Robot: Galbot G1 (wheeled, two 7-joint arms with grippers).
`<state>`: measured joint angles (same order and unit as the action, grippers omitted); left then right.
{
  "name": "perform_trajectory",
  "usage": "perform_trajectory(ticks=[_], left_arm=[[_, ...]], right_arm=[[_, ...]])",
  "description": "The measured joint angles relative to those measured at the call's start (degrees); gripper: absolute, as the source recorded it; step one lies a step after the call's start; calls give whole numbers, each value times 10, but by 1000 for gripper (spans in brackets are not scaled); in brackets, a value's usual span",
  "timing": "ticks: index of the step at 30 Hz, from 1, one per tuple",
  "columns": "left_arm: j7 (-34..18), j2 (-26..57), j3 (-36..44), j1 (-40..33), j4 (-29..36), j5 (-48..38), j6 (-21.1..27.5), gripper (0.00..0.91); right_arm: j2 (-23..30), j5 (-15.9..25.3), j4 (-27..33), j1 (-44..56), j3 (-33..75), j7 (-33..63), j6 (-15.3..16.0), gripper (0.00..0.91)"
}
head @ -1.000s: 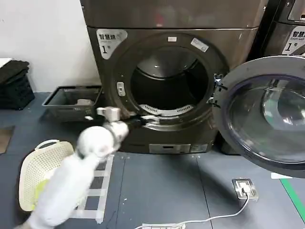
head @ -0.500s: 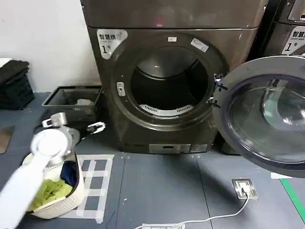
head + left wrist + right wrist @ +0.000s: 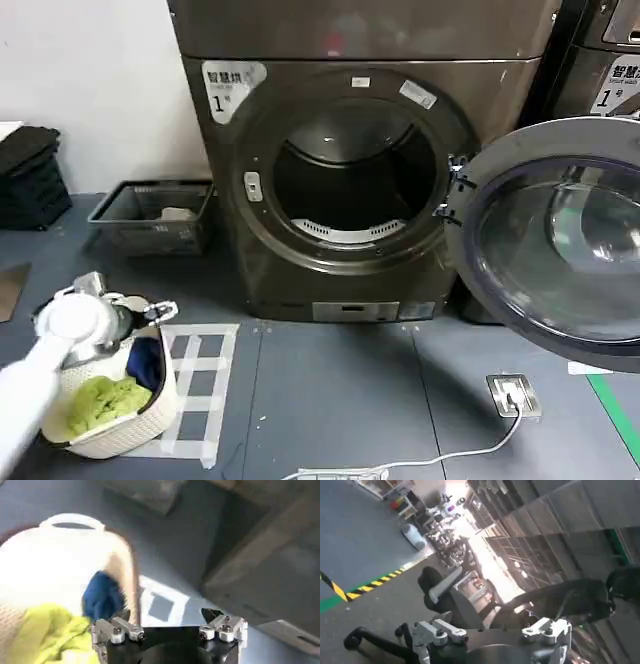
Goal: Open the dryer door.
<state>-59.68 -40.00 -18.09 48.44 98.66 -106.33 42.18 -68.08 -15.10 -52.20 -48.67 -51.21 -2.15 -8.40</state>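
Since the door (image 3: pixel 560 240) stands wide open at right, the left hand (image 3: pixel 150 312), open and empty, has withdrawn to lower left.

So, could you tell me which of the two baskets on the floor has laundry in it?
The white woven basket under the left gripper holds green and blue clothes. The dark wire basket beside the dryer has just one pale item.

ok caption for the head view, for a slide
Dryer door swung wide open; left gripper open above the laundry basket.
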Motion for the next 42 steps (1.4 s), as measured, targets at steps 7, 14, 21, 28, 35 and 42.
perform_trajectory(ticks=[7,14,21,28,35,42], left_arm=[[-4,19,2,7,-80,14,0,907],[-16,20,0,18,-156,7,0,907],[-38,27,4,33,-181,-59,0,907],[-39,31,16,57,-162,-67,0,907],[-38,35,16,70,-149,-68,0,907],[-37,39,14,78,-141,-70,0,907]], right_arm=[[4,-10,0,6,0,-4,1,907],[8,-13,5,6,0,-8,0,907],[11,-16,2,7,2,-11,0,907],[11,-17,4,3,0,-14,-3,907],[11,-22,6,4,1,-29,-12,907],[12,-30,4,3,-1,-30,-11,907]])
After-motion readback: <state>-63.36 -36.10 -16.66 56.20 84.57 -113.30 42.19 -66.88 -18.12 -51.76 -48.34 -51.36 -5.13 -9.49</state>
